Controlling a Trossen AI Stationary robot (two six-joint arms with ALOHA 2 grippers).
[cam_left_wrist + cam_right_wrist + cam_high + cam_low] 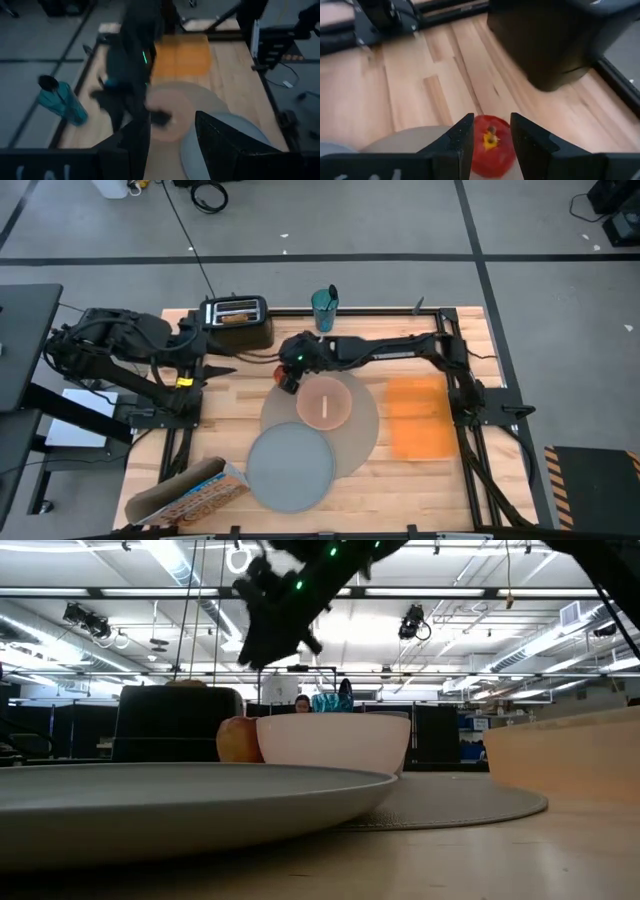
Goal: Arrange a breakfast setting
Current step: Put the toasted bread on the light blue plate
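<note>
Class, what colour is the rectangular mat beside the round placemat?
Orange; the rectangular mat shows best in the high view.

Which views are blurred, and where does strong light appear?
Left wrist view: motion blur smears the right arm and the bowl. Right wrist view: the apple is fairly sharp, the toaster soft. Low view: bright ceiling lamps silhouette the right gripper; the near plate is out of focus.
</note>
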